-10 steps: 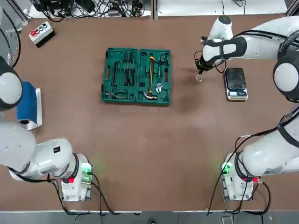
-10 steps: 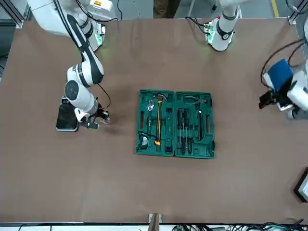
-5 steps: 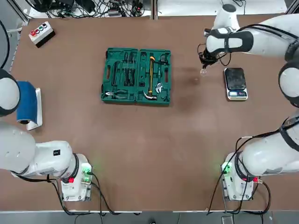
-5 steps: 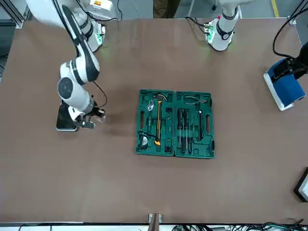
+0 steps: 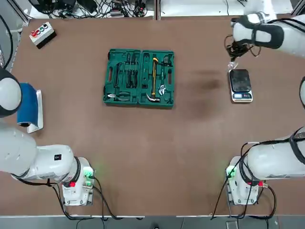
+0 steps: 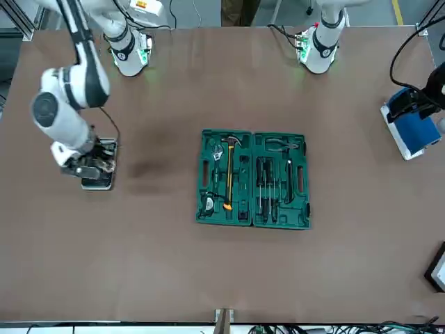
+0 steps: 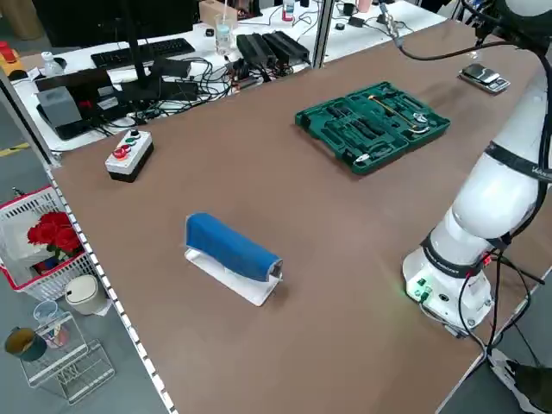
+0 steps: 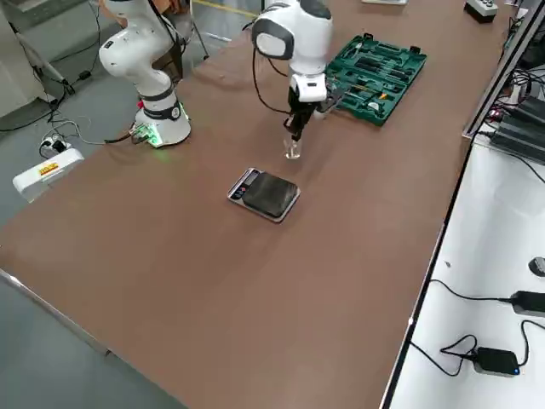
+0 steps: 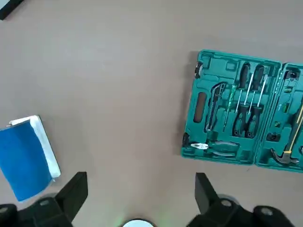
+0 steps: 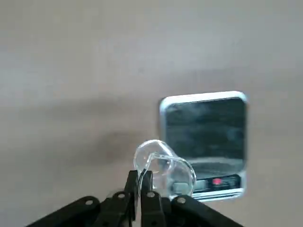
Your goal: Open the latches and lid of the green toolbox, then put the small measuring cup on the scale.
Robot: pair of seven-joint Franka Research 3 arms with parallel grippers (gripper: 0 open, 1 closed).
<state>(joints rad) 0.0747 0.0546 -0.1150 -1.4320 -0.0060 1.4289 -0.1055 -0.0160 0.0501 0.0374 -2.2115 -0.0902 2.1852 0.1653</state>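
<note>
The green toolbox [image 5: 138, 78] lies opened flat mid-table, both halves showing tools; its latches are too small to make out. The scale [image 5: 240, 84] sits at the right, black plate up, also in the right side view [image 8: 265, 193]. My right gripper [image 5: 233, 58] hangs just past the scale's far left corner, shut on the rim of the small measuring cup [image 10: 164, 169], a clear cup that dangles below the fingers [image 8: 293, 152]. My left gripper [image 9: 139, 191] is open and empty, held high over the table's left part.
A blue roll on a white holder [image 5: 28, 106] stands at the left edge. A grey box with coloured buttons [image 5: 41, 34] sits at the far left corner. Cables and devices lie beyond the table's far edge.
My right gripper has carried the cup rightward and toward the far edge, from between toolbox and scale up to the scale's far corner. The left arm has pulled back.
</note>
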